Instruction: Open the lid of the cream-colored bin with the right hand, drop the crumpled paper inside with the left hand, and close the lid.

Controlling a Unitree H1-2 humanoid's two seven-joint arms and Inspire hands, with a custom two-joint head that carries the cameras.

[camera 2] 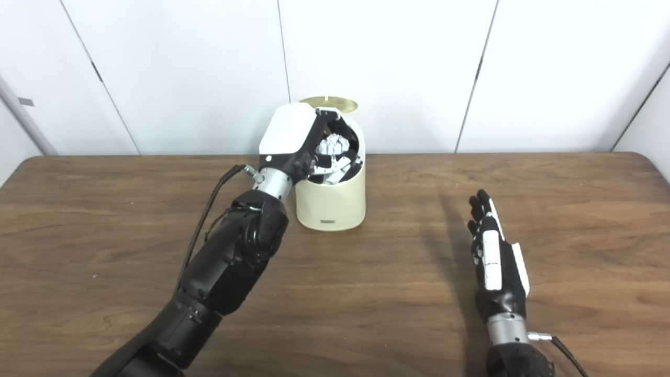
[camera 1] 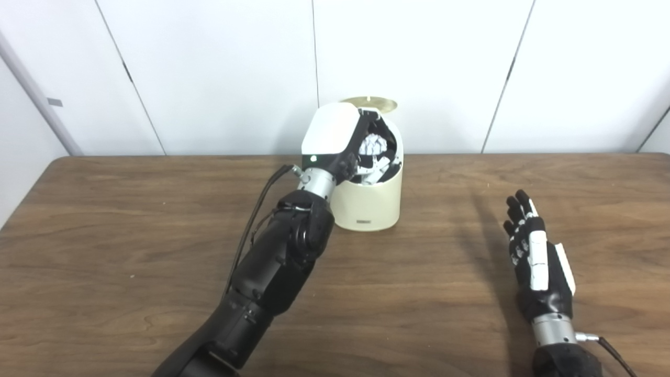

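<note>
The cream-colored bin (camera 1: 366, 201) stands at the back middle of the table, its gold-lined lid (camera 1: 372, 103) raised behind it. My left hand (camera 1: 340, 139) hovers over the bin's open mouth, palm turned inward. Its fingers curl around the white crumpled paper (camera 1: 374, 143), which sits just above the opening. My right hand (camera 1: 536, 251) rests low over the table to the right, well clear of the bin. It is open, fingers straight and pointing away, holding nothing. The inside of the bin is mostly hidden by the left hand.
The wooden table (camera 1: 131, 235) stretches wide on both sides of the bin. White wall panels (camera 1: 220, 68) rise right behind the table's far edge. A black cable (camera 1: 256, 209) loops beside the left forearm.
</note>
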